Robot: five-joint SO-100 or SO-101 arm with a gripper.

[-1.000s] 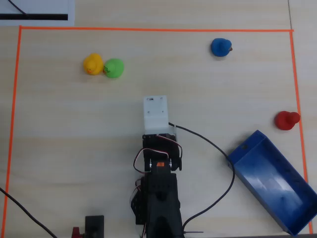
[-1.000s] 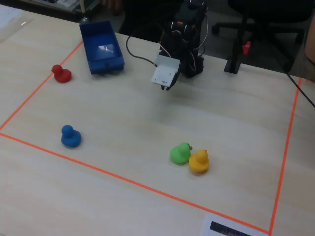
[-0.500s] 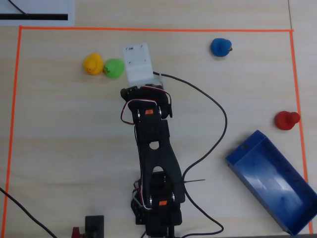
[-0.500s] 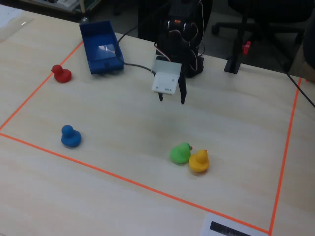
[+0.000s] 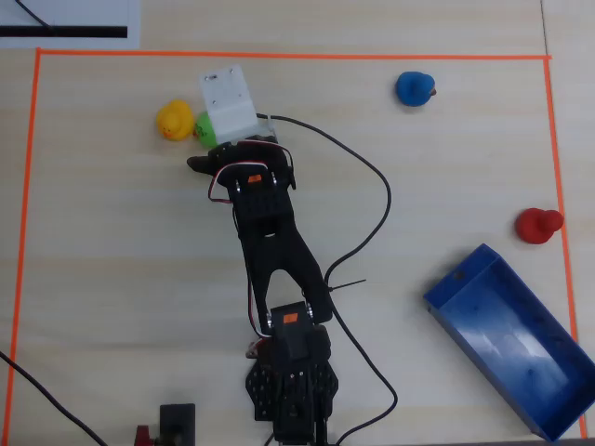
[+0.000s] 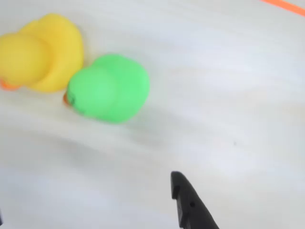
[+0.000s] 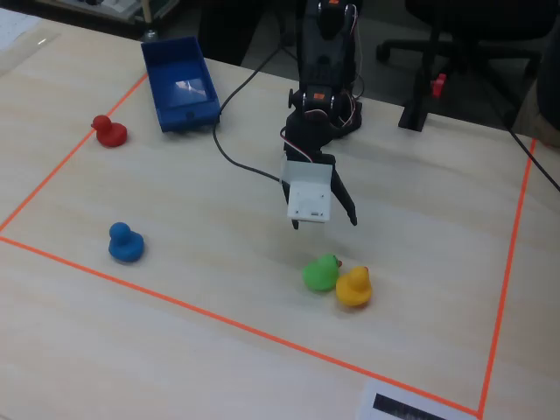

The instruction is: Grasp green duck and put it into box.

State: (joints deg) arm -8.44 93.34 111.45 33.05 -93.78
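The green duck (image 7: 321,273) sits on the table inside the orange tape border (image 7: 201,311), touching the yellow duck (image 7: 353,287) at its beak side. In the wrist view the green duck (image 6: 108,88) lies above and left of the one visible black fingertip (image 6: 188,202). The gripper (image 7: 325,219) hangs just above and beside the duck with its jaws spread and nothing between them.

Risk: the two ducks are in contact, so a descending finger may strike or pinch the yellow duck, or push the green one aside. The rounded body may also slip from the jaws.

The blue box (image 7: 181,83) stands well apart, near the red duck (image 7: 109,131); the blue duck (image 7: 125,243) is clear of the path.

A black-barred sheet (image 7: 411,406) probably carries print; it is unreadable.
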